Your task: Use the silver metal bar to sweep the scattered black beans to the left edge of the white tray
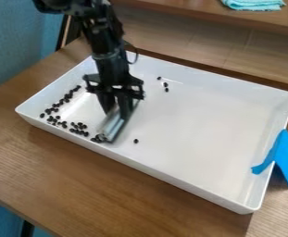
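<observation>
The black gripper (119, 105) hangs down into the left half of a white tray (202, 115), shut on a silvery-grey flat tool (112, 126). The tool's lower end rests on the tray floor close to the front wall. Many small black beans (80, 131) lie left of the tool, strung along the tray's left end and front wall, with some right against its lower end. One bean (136, 140) sits alone just right of the tool. A few more beans (165, 84) lie toward the back, right of the gripper.
Blue tape (286, 159) hangs over the tray's right wall onto the brown wooden table (109, 185). Behind the tray runs a raised wooden shelf (189, 14) with a folded turquoise cloth (253, 4) on it. The tray's walls stand up around the work area.
</observation>
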`<state>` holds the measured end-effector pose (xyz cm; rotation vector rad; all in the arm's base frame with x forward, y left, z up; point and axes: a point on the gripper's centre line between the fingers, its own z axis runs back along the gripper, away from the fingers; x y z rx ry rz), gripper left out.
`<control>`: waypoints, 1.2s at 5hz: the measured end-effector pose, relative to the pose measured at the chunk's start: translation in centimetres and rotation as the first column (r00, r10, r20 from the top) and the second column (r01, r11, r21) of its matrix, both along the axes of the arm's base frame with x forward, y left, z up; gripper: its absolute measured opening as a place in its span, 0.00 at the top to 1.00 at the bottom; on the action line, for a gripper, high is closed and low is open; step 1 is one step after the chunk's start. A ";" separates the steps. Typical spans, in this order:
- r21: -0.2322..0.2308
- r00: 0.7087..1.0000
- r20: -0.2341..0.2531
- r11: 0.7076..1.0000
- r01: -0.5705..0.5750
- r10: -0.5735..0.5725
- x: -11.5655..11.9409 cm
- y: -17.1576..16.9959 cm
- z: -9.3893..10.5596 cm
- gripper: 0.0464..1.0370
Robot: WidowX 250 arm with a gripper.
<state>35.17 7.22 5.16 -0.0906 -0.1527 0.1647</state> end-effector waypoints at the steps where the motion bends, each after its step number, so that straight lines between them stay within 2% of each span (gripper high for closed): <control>1: 0.015 1.000 -0.013 1.000 0.001 -0.001 -0.6 3.1 0.3 0.67; 3: 0.028 0.999 -0.012 0.999 0.031 -0.031 -2.5 7.4 0.0 0.67; 4: 0.046 0.999 0.004 0.998 0.046 -0.046 -2.9 9.6 0.3 0.67; 5: 0.026 1.000 0.001 1.000 0.009 -0.009 -2.7 12.4 1.0 0.67; 6: -0.061 0.999 -0.039 0.998 -0.003 0.000 -2.8 10.9 1.8 0.67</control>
